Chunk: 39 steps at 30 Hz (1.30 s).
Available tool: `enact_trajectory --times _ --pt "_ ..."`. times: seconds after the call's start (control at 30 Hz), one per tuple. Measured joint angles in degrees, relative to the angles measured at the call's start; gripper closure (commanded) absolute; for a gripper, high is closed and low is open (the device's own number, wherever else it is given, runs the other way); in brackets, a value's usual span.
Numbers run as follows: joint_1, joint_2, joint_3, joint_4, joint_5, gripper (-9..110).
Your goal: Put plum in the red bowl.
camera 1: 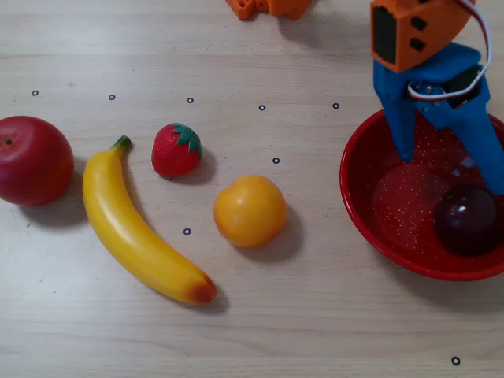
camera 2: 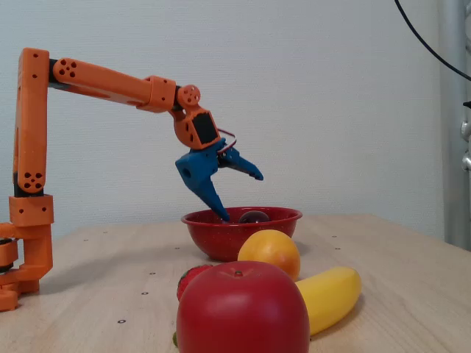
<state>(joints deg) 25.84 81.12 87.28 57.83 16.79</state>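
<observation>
One round glossy plum [camera 1: 466, 220] lies inside speckled red bowl [camera 1: 370, 216]

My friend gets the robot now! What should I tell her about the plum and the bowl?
Pincer: blue, open, empty, hanging over the big glossy red speckled bowl.
Plum: the small dark purple round toy plum lies inside the bowl, with nothing gripping it.
Done: plum is in the bowl.
Left: just lift the arm away. The red apple, yellow banana, strawberry and orange on the wooden table aren't part of the job.
</observation>
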Motion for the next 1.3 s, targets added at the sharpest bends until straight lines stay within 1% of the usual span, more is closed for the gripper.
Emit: enact_trajectory --times 0.17,0.23,0.37,0.47,0.63,0.8,1.03,1.3 --pt "-0.2 4.9 -1.7 2.4 -3.9 95" --pt "-0.7 9.8 -1.7 3.2 -4.9 101" --pt "-4.0 18.6 -0.4 3.2 -7.5 101" --pt "-6.6 25.5 5.8 3.2 -8.7 101" --pt "-9.8 38.6 18.7 2.3 -10.4 101" --pt "-13.7 56.1 36.6 -4.6 -10.4 101" --pt "-19.8 74.5 57.2 -10.5 -10.3 101" --pt "-24.2 92.6 77.7 -17.4 -8.3 101"
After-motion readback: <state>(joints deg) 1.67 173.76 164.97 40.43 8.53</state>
